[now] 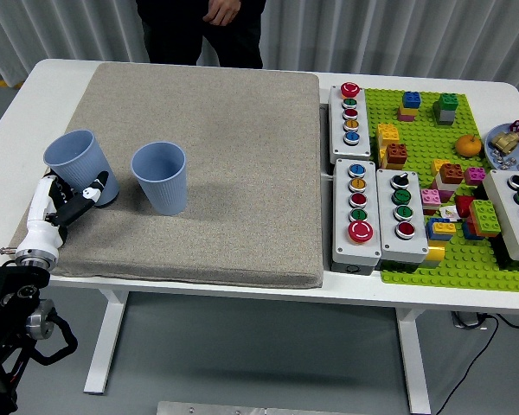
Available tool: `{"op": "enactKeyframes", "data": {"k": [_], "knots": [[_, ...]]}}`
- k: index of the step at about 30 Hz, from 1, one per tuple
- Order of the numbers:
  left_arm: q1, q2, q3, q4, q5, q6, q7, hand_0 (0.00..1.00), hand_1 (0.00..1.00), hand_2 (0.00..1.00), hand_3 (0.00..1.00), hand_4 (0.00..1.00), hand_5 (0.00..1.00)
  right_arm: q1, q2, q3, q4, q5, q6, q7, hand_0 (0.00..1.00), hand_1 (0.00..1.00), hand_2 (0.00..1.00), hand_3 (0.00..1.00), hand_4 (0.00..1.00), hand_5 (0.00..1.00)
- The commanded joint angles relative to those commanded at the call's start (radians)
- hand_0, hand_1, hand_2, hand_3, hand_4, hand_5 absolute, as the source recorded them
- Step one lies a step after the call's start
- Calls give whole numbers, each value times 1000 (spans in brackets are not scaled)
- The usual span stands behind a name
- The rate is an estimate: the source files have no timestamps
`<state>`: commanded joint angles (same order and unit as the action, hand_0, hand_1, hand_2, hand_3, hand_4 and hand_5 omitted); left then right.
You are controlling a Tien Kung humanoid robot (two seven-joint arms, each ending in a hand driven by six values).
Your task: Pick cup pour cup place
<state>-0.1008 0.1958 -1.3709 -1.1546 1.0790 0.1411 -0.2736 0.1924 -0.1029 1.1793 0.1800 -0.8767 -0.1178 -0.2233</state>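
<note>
The left robot hand (pixel 62 201) grasps the base of the tilted blue cup (pixel 76 162) at the mat's (pixel 208 130) left edge; a second blue cup (pixel 160 177) stands upright just beside.

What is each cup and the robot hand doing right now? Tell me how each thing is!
Left blue cup: tilted to the left, gripped low down.
Right blue cup: upright on the grey mat, untouched.
Left hand: fingers closed around the left cup's base.
Right hand: not in view.
</note>
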Motion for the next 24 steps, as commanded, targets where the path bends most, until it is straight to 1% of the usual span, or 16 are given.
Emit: {"op": "enactKeyframes", "data": {"k": [1, 2, 3, 5, 7, 8, 24], "knots": [[1, 0, 1, -1, 0, 7, -3, 453, 570, 850, 903, 633, 107, 0, 0, 0, 0, -1, 0, 0, 741, 708, 732, 645, 216, 417], [1, 0, 1, -2, 0, 10, -5, 430, 530, 724, 804, 603, 90, 0, 0, 0, 0, -1, 0, 0, 741, 708, 730, 644, 217, 415], [1, 0, 2, -3, 0, 12, -6, 430, 530, 724, 804, 603, 90, 0, -1, 0, 0, -1, 0, 0, 741, 708, 730, 644, 217, 415], [3, 0, 14, -7, -16, 59, -38, 430, 530, 724, 804, 603, 90, 1, -1, -1, 0, 0, 0, 0, 741, 708, 730, 644, 217, 415], [4, -2, 24, -10, -31, 95, -63, 430, 530, 724, 804, 603, 90, 1, -1, -1, 0, 1, 0, 0, 741, 708, 730, 644, 217, 415], [4, -2, 26, -11, -34, 101, -69, 419, 510, 624, 724, 550, 71, 1, -1, -1, 0, 1, 0, 0, 741, 708, 729, 642, 218, 408], [14, -2, 38, -15, -45, 114, -80, 417, 508, 620, 712, 531, 74, -6, 0, 3, 0, -9, 1, -2, 741, 706, 728, 642, 222, 407]]}}
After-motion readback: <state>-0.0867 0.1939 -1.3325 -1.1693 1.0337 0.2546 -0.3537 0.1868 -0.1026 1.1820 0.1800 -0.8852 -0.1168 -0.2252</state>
